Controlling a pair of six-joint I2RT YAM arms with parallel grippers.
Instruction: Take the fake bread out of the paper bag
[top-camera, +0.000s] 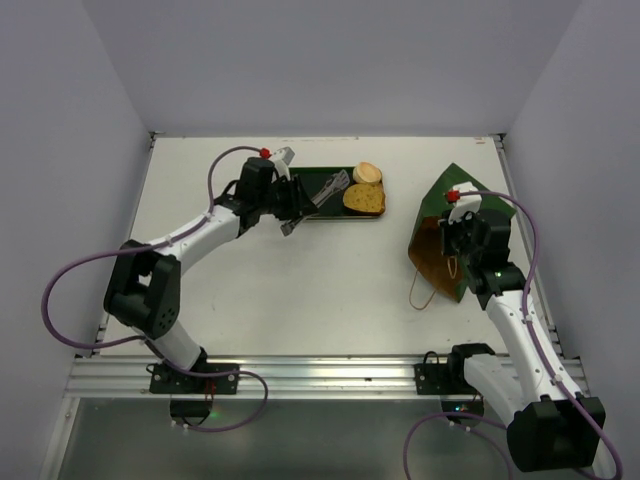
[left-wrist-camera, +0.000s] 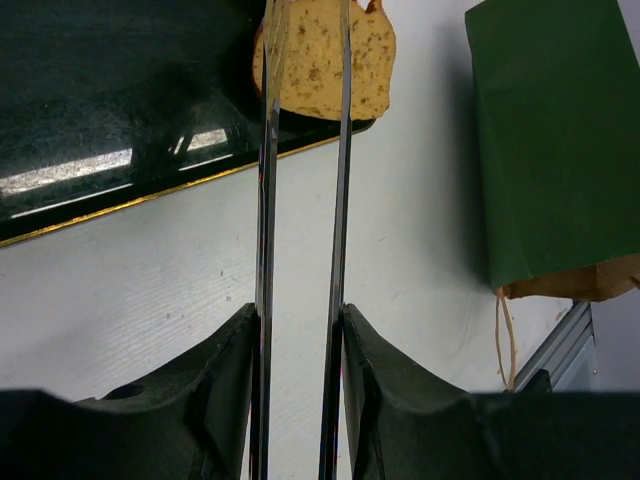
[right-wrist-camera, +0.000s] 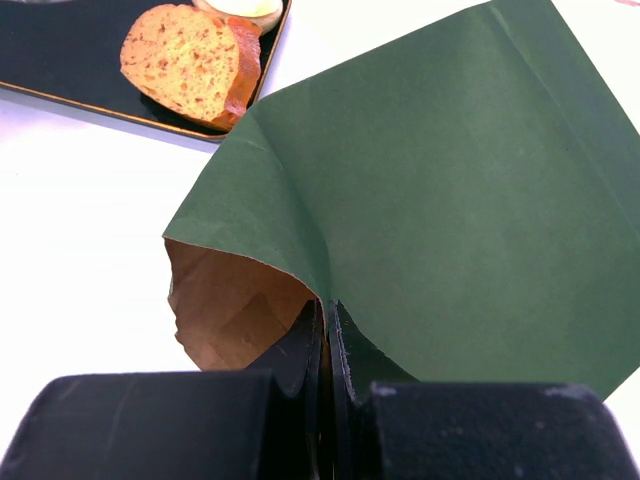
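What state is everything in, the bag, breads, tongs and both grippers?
paper bag: lying on its side, mouth open
bread slice: out, on the tray
round bun: out, on the tray
tongs: held, arms slightly apart
left gripper: part open around tongs
right gripper: shut on paper bag's edge

paper bag (right-wrist-camera: 450, 200): dark green, brown inside | bread slice (right-wrist-camera: 185, 65): speckled orange-tan | table (top-camera: 300, 290): white

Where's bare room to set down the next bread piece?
Free: white tabletop between the flat dark green tray, the dark green paper bag and the arm bases. Crowded: tray's right end, holding a speckled toast slice and pale round bun; left hand with metal tongs hangs over its left.
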